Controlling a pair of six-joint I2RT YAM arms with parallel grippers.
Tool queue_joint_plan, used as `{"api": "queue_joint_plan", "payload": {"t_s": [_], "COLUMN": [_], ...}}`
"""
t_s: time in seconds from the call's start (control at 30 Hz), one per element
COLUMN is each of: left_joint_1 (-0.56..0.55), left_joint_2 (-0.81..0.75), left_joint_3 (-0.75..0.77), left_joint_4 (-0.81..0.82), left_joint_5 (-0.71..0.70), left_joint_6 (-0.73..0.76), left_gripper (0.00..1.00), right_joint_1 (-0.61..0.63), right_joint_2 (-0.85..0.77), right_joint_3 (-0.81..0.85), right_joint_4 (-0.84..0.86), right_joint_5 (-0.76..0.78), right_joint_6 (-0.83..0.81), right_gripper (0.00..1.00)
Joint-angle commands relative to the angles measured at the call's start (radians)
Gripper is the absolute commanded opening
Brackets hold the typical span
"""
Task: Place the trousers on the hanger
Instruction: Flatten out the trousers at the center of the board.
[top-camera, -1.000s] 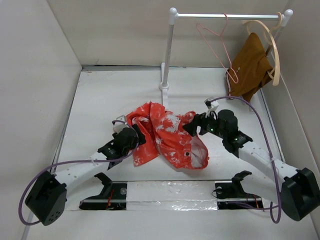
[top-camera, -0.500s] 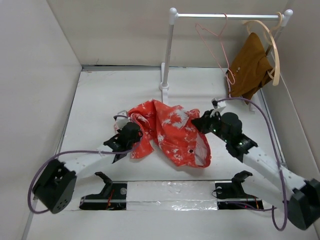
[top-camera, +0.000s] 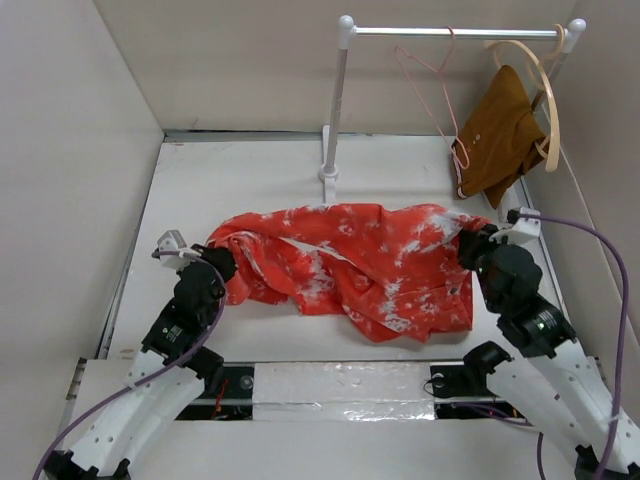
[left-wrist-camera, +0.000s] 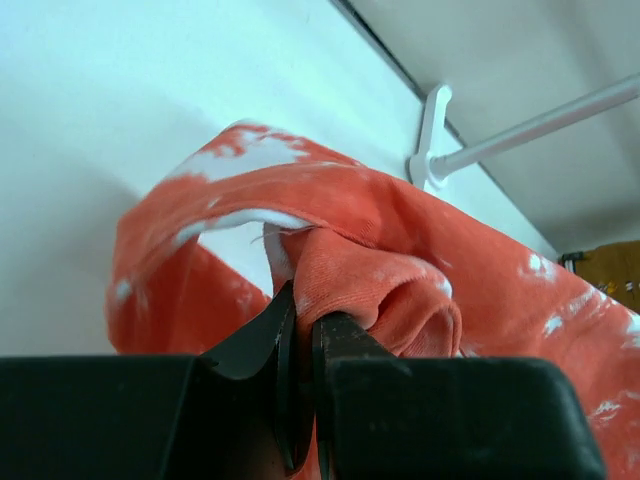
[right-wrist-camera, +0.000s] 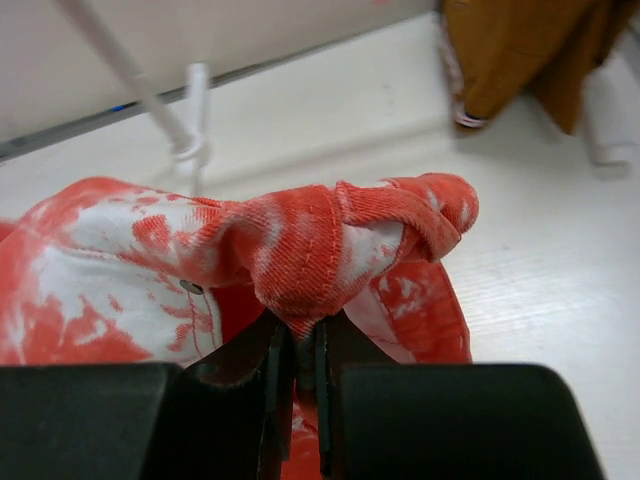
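Stretching between your two arms, the trousers (top-camera: 350, 265) now hang pulled out wide above the middle of the surface (top-camera: 250, 180), where a second ago they sat bunched in a heap. Item, left hand (top-camera: 215, 264): swung out toward the left edge, fingers clamped together on a fold of red-orange cloth. Item, right hand (top-camera: 470, 246): drawn out to the right, likewise pinched shut on a stitched edge of the cloth. Both stood open a second ago; both grips look secure. Reading: the garment is spread and held at two ends, but draping is not yet begun. Item, hanger (top-camera: 437, 71): thin pink wire, hooked on the rail (top-camera: 450, 32) at the far right, well apart from the trousers. Beside it, a wooden hanger (top-camera: 543, 100) carrying a brown garment (top-camera: 500, 135). Room: white surface, plain pale walls (top-camera: 230, 60) on three sides.
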Motion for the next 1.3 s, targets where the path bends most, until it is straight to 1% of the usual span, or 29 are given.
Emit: {"api": "queue_joint_plan", "payload": {"t_s": [0.0, 0.03, 0.1, 0.13, 0.17, 0.2, 0.23, 0.27, 0.33, 0.4, 0.43, 0.47, 0.53, 0.6, 0.63, 0.7, 0.73, 0.77, 0.8, 0.83, 0.9, 0.93, 0.97, 1.03, 1.07, 1.1, 1.17, 1.2, 1.27], "left_joint_1": [0.004, 0.004, 0.004, 0.004, 0.004, 0.004, 0.004, 0.004, 0.004, 0.004, 0.004, 0.004, 0.004, 0.004, 0.004, 0.004, 0.004, 0.004, 0.004, 0.004, 0.004, 0.004, 0.004, 0.004, 0.004, 0.004, 0.004, 0.004, 0.004], "left_joint_2": [-0.006, 0.007, 0.021, 0.027, 0.034, 0.043, 0.05, 0.057, 0.064, 0.063, 0.064, 0.064, 0.057, 0.046, 0.026, 0.012, 0.012, 0.02, 0.033, 0.073, 0.13, 0.161, 0.222, 0.274, 0.296, 0.291, 0.227, 0.196, 0.105], "left_joint_3": [-0.021, -0.024, -0.028, -0.032, -0.035, -0.038, -0.035, -0.029, -0.024, -0.035, -0.038, -0.047, -0.067, -0.093, -0.099, -0.111, -0.113, -0.11, -0.093, -0.087, -0.061, -0.049, -0.035, 0.007, 0.023, 0.049, 0.068, 0.082, 0.097], "left_joint_4": [-0.053, -0.079, -0.121, -0.121, -0.104, -0.076, -0.078, -0.078, -0.067, -0.055, -0.05, -0.056, -0.088, -0.121, -0.102, -0.084, -0.04, -0.018, 0.002, 0.049, 0.08, 0.091, 0.099, 0.094, 0.079, 0.067, 0.054, 0.05, 0.042], "left_joint_5": [0.027, 0.032, -0.015, -0.021, -0.018, -0.006, -0.005, -0.008, -0.025, -0.031, -0.035, -0.038, -0.072, -0.126, -0.13, -0.144, -0.14, -0.129, -0.112, -0.073, -0.043, -0.022, -0.009, -0.006, -0.017, -0.028, -0.052, -0.064, -0.092], "left_joint_6": [-0.04, -0.044, -0.073, -0.077, -0.069, -0.055, -0.055, -0.066, -0.072, -0.074, -0.075, -0.092, -0.113, -0.174, -0.176, -0.193, -0.178, -0.166, -0.149, -0.103, -0.087, -0.09, -0.081, -0.078, -0.09, -0.09, -0.078, -0.065, -0.052], "left_gripper": [0.0, 0.02, 0.17, 0.36, 0.52, 0.78, 0.85, 0.88, 0.9, 0.9, 0.9, 0.9, 0.89, 0.87, 0.86, 0.86, 0.87, 0.87, 0.87, 0.86, 0.86, 0.87, 0.87, 0.88, 0.88, 0.88, 0.88, 0.88, 0.87], "right_joint_1": [-0.098, -0.13, -0.239, -0.277, -0.316, -0.375, -0.396, -0.416, -0.457, -0.477, -0.477, -0.477, -0.477, -0.447, -0.422, -0.339, -0.313, -0.286, -0.258, -0.196, -0.12, -0.029, 0.025, 0.137, 0.232, 0.271, 0.334, 0.384, 0.415], "right_joint_2": [0.109, 0.187, 0.275, 0.362, 0.404, 0.439, 0.476, 0.541, 0.586, 0.603, 0.596, 0.584, 0.53, 0.447, 0.417, 0.36, 0.314, 0.3, 0.291, 0.287, 0.319, 0.342, 0.406, 0.491, 0.54, 0.644, 0.747, 0.84, 0.925], "right_joint_3": [0.017, 0.007, 0.013, 0.016, 0.028, 0.054, 0.06, 0.065, 0.098, 0.088, 0.076, 0.047, 0.022, -0.027, -0.054, -0.127, -0.145, -0.157, -0.176, -0.18, -0.182, -0.156, -0.141, -0.054, -0.012, 0.034, 0.176, 0.209, 0.263], "right_joint_4": [0.068, 0.178, 0.241, 0.308, 0.32, 0.344, 0.364, 0.387, 0.361, 0.375, 0.396, 0.43, 0.432, 0.45, 0.487, 0.505, 0.507, 0.505, 0.505, 0.518, 0.547, 0.573, 0.593, 0.631, 0.633, 0.627, 0.582, 0.59, 0.64], "right_joint_5": [0.211, 0.21, 0.17, 0.155, 0.13, 0.072, 0.063, 0.05, 0.003, -0.011, -0.022, -0.042, -0.069, -0.166, -0.18, -0.206, -0.223, -0.243, -0.29, -0.324, -0.437, -0.474, -0.509, -0.571, -0.58, -0.62, -0.651, -0.66, -0.656], "right_joint_6": [0.041, 0.041, 0.072, 0.078, 0.093, 0.111, 0.116, 0.115, 0.13, 0.124, 0.119, 0.115, 0.104, 0.081, 0.072, 0.061, 0.053, 0.05, 0.037, 0.024, -0.008, -0.019, -0.031, -0.091, -0.115, -0.17, -0.212, -0.241, -0.255], "right_gripper": [0.02, 0.02, 0.02, 0.02, 0.01, 0.01, 0.02, 0.08, 0.16, 0.44, 0.54, 0.71, 0.78, 0.79, 0.77, 0.59, 0.47, 0.18, 0.08, 0.01, 0.0, 0.01, 0.04, 0.22, 0.32, 0.51, 0.66, 0.75, 0.8]}}
